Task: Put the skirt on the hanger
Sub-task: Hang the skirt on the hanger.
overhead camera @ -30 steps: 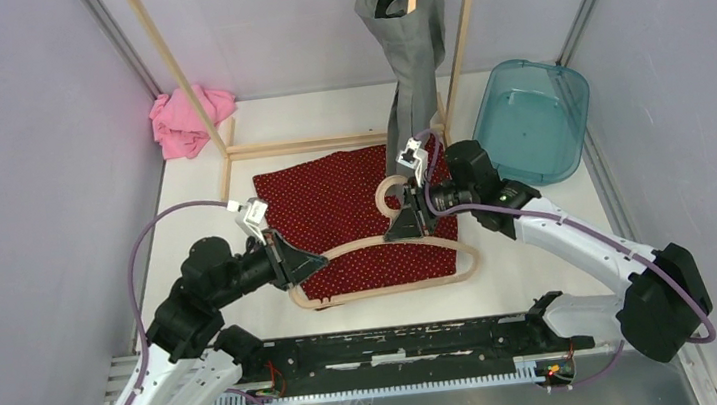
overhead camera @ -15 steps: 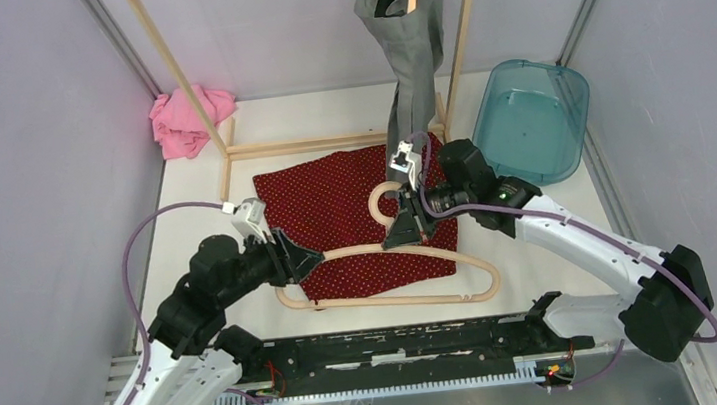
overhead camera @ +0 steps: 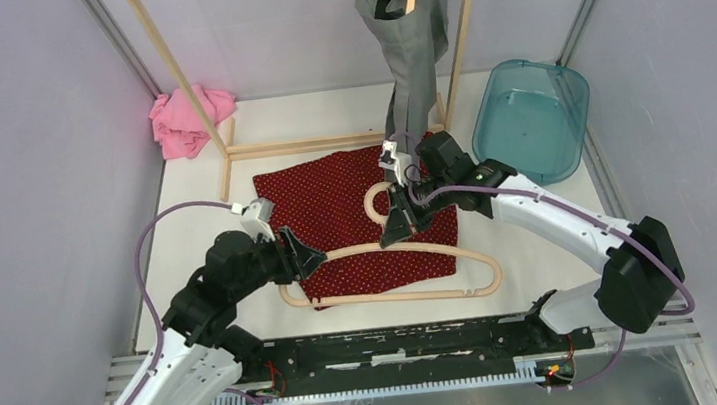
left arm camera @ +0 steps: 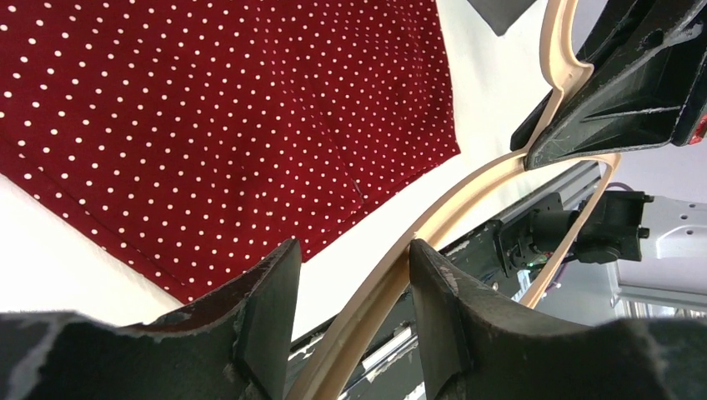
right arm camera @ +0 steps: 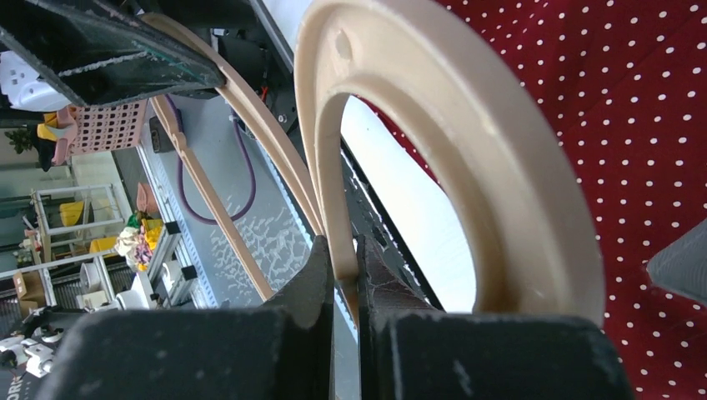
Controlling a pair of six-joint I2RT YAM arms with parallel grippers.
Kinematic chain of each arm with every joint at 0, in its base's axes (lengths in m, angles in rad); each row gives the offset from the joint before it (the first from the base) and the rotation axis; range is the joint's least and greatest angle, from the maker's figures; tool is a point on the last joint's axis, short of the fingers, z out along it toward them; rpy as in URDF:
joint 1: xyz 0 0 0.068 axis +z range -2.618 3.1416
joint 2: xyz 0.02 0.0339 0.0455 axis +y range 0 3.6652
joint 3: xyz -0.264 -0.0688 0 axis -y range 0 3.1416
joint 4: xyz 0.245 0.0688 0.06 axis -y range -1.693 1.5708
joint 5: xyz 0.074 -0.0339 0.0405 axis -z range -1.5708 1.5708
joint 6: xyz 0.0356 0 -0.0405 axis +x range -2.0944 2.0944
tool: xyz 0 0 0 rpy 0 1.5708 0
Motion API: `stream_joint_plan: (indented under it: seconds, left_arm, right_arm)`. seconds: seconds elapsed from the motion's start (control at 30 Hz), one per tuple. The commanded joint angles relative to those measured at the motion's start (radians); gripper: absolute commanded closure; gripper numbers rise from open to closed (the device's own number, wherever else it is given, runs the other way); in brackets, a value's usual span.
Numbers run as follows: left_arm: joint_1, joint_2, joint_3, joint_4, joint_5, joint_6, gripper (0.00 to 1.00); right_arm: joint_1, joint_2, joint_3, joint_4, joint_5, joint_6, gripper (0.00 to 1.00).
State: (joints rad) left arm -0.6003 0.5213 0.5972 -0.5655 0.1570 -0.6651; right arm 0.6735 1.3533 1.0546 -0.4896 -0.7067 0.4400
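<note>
A dark red skirt with white dots [overhead camera: 357,225] lies flat on the table; it also shows in the left wrist view [left arm camera: 208,117] and the right wrist view [right arm camera: 642,125]. A beige plastic hanger [overhead camera: 410,247] is held in the air over its front part. My right gripper [overhead camera: 399,226] is shut on the hanger's neck below the hook [right arm camera: 467,142]. My left gripper [overhead camera: 308,260] is open, its jaws either side of the hanger's left arm [left arm camera: 417,250], not closed on it.
A wooden rack [overhead camera: 328,142] stands at the back with a grey garment [overhead camera: 409,46] hanging from it. A pink cloth [overhead camera: 187,118] lies at the back left. A teal plastic tub [overhead camera: 532,119] sits at the back right.
My right gripper has turned the hanger a little over the skirt. My left gripper has opened around the hanger's left arm.
</note>
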Motion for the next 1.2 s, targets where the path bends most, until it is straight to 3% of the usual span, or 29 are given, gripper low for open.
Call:
stream_joint_plan:
  seconds: [0.0, 0.43, 1.17]
  left_arm:
    - [-0.004, 0.028, 0.002, 0.079, 0.031, -0.039, 0.41]
    - [-0.003, 0.055, 0.009, 0.097, 0.051, -0.012, 0.38]
    - [-0.003, 0.057, 0.019, 0.083, 0.029, -0.007, 0.37]
  right_arm:
    - [0.01, 0.066, 0.124, 0.031, 0.032, 0.01, 0.99]
    - [0.009, 0.221, 0.254, 0.08, 0.012, 0.038, 0.99]
    - [0.009, 0.175, 0.247, 0.177, 0.059, 0.089, 0.99]
